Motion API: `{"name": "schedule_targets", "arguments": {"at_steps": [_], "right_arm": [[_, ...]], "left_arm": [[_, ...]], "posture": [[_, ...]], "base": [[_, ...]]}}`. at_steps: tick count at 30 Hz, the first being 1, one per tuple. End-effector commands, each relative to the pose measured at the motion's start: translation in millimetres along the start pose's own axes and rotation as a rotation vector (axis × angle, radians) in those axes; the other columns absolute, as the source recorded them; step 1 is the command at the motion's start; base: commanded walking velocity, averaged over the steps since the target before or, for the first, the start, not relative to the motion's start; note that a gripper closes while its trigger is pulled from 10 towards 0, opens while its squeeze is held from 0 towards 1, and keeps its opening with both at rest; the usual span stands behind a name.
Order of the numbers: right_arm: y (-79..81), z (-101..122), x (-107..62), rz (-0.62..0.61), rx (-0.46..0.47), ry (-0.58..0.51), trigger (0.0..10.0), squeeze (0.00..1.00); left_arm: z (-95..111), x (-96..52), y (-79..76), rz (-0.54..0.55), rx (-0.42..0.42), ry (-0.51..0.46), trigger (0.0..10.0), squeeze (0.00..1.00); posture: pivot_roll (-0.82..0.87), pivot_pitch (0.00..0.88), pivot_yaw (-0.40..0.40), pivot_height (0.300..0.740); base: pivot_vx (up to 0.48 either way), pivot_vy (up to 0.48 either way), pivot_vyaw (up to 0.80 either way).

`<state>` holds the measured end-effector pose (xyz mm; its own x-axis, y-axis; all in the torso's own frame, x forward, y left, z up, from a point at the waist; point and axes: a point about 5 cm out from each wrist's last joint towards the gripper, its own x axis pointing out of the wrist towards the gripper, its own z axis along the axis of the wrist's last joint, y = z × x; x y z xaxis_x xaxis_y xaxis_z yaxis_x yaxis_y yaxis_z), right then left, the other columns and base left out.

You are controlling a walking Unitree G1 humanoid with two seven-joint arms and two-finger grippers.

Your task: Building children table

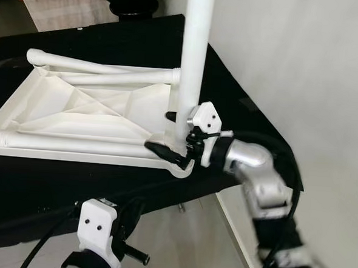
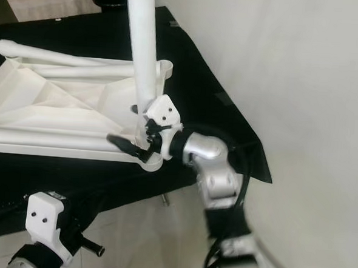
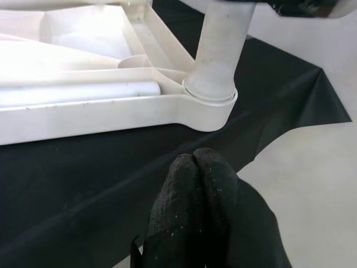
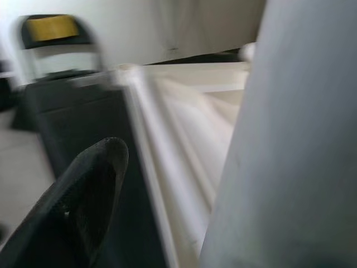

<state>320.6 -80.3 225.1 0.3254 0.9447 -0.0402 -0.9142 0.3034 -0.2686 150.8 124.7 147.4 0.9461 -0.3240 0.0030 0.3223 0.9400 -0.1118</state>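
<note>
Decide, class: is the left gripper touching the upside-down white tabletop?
Apart. In the left wrist view the left gripper, fingers shut, sits short of the tabletop, with a strip of black cloth showing between them.

Table draped in black cloth (image 1: 103,184); white tabletop (image 1: 77,112) lies upside down on it, reaching the near edge; near right corner of the tabletop sits well in from the cloth's right edge.

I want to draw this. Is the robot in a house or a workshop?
Probably a room in a house, though I can't be sure. A tiled floor and plain white wall surround a work table under a black cloth, where the upturned white tabletop lies with one leg standing up.
</note>
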Motion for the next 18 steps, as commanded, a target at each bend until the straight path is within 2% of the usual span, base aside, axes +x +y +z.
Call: {"name": "schedule_targets", "arguments": {"at_steps": [1, 2, 3, 9, 10, 12, 13, 18], "right_arm": [[-2.2, 1.2, 1.7, 0.143, 0.009, -0.016, 10.0, 0.97], [-8.5, 1.8, 0.3, 0.19, 0.019, -0.011, 10.0, 0.51], [-14.8, 1.6, 0.3, 0.214, 0.039, -0.007, 10.0, 0.0], [-28.6, -0.7, 5.6, 0.265, 0.07, 0.014, 10.0, 0.0], [-29.6, 0.3, 7.4, 0.289, 0.083, 0.007, 5.0, 0.0], [-29.8, 1.3, 8.4, 0.305, 0.093, 0.0, 5.0, 0.0], [-29.6, 2.1, 9.6, 0.32, 0.101, -0.004, 0.0, 0.0], [-31.3, 2.6, 10.6, 0.346, 0.1, -0.008, 0.0, 0.0]], "left_arm": [[-0.9, -2.3, -2.2, 0.003, -0.002, 0.006, 10.0, 0.0], [-0.5, -3.2, -2.8, 0.004, -0.002, 0.006, 10.0, 0.0], [-0.2, -4.0, -3.2, 0.004, -0.003, 0.006, 10.0, 0.0], [0.5, -7.5, -4.7, 0.005, -0.006, 0.012, 10.0, 0.0], [0.8, -8.8, -5.1, 0.005, -0.006, 0.014, 10.0, 0.0], [0.9, -9.7, -5.4, 0.005, -0.007, 0.016, 10.0, 0.0], [1.0, -10.5, -5.7, 0.004, -0.007, 0.018, 10.0, 0.0], [0.9, -11.4, -6.2, 0.003, -0.008, 0.021, 10.0, 0.0]], "posture": [[0.04, 0.169, -0.022, 0.74], [0.04, 0.171, -0.023, 0.74], [0.04, 0.173, -0.022, 0.74], [0.06, 0.182, -0.017, 0.74], [0.06, 0.185, -0.014, 0.74], [0.06, 0.185, -0.014, 0.74], [0.07, 0.188, -0.013, 0.74], [0.07, 0.189, -0.013, 0.74]], "base": [[0.0, 0.0, 0.0], [0.0, 0.0, 0.0], [0.0, 0.0, 0.0], [0.0, 0.0, 0.0], [0.0, 0.0, 0.0], [0.0, 0.0, 0.0], [0.0, 0.0, 0.0], [0.0, 0.0, 0.0]]}}
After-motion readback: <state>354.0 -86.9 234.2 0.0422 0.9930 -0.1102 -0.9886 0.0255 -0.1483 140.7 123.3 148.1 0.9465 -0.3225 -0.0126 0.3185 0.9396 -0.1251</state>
